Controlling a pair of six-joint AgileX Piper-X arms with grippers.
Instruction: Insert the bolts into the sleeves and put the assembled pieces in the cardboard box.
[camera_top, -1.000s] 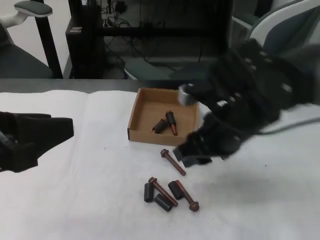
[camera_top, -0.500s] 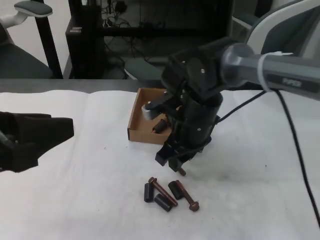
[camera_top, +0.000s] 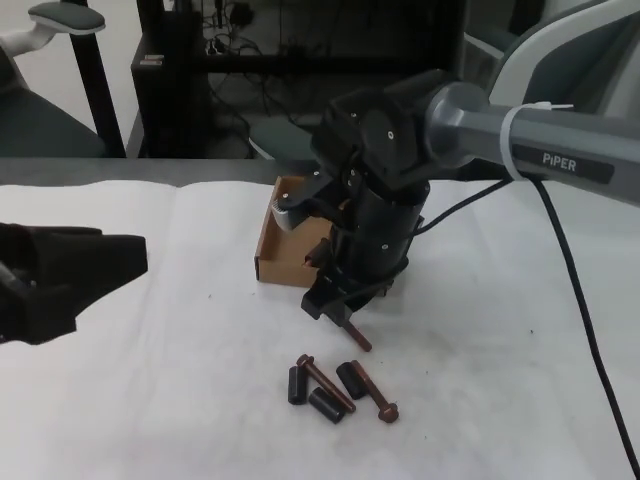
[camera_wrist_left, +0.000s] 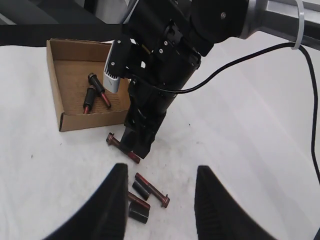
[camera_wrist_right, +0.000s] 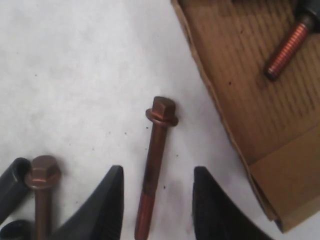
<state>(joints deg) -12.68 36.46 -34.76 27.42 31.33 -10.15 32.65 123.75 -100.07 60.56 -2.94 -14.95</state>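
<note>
Bright diffuse light on white cloth (camera_top: 150, 400), only faint soft shadows, bkgd room (camera_top: 300, 60) dimmer.

"Where is the high camera?"

"Up behind both arms. It looks forward and down at the table (camera_top: 150, 400) from far back, and it sees some of the room behind."

"And the left wrist one?"

"It sits on the left arm, back from the box (camera_wrist_left: 65, 80). It looks out past the left gripper (camera_wrist_left: 160, 172) at the right arm (camera_wrist_left: 165, 75)."

"The right wrist one?"

"Very close to the table. It looks down between the tips of the right gripper (camera_wrist_right: 157, 172) at one bolt (camera_wrist_right: 160, 135)."

"What do they share?"

"All three see that bolt and the front of the box."
</note>
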